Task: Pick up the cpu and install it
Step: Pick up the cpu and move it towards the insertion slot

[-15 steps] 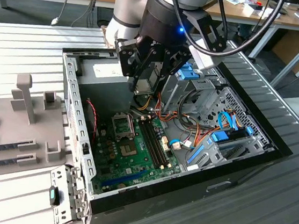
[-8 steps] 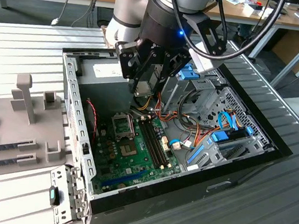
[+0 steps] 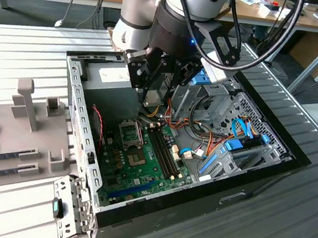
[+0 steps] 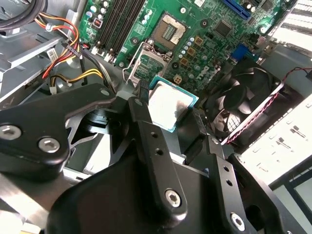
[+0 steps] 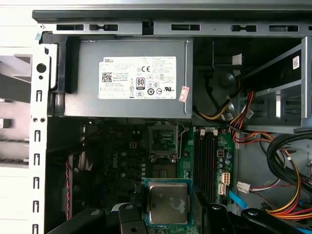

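**Cpu (image 5: 168,202) held in end effector (image 5: 166,209) above the open computer case (image 3: 77,104).**

The end effector is closed to the chip's width, its fingers (image 4: 141,117) clamping opposite edges of the cpu with the metal top facing the wrist cameras. In the exterior view the cpu hangs at about 1 o'clock from the empty socket (image 3: 130,132), clear of the green board (image 3: 142,169) and beside the power supply (image 5: 126,78). Risks, as judged: the thin-edge grip could let the chip slip or tilt. A tilted or wrongly turned chip could bend socket pins. The wire bundle (image 3: 176,121) at 3 o'clock of the end effector could snag it.
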Robot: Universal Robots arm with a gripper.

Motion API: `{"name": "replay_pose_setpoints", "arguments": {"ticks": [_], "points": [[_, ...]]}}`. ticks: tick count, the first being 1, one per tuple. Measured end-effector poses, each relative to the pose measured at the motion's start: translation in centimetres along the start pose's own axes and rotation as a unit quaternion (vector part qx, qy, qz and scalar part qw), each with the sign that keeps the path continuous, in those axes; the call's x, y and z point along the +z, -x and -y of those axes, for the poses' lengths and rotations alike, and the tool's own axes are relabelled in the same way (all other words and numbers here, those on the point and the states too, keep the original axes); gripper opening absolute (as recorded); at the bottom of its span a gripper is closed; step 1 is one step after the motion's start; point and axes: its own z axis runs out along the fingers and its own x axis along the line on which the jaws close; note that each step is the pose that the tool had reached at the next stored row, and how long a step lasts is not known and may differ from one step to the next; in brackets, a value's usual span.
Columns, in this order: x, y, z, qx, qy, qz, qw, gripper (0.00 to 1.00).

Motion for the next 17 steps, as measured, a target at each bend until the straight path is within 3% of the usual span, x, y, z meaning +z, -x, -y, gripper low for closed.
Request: {"name": "replay_pose_setpoints", "arguments": {"ticks": [17], "points": [[0.82,0.39,0.30,0.000,0.0000,0.0000,1.00000,0.47]]}}
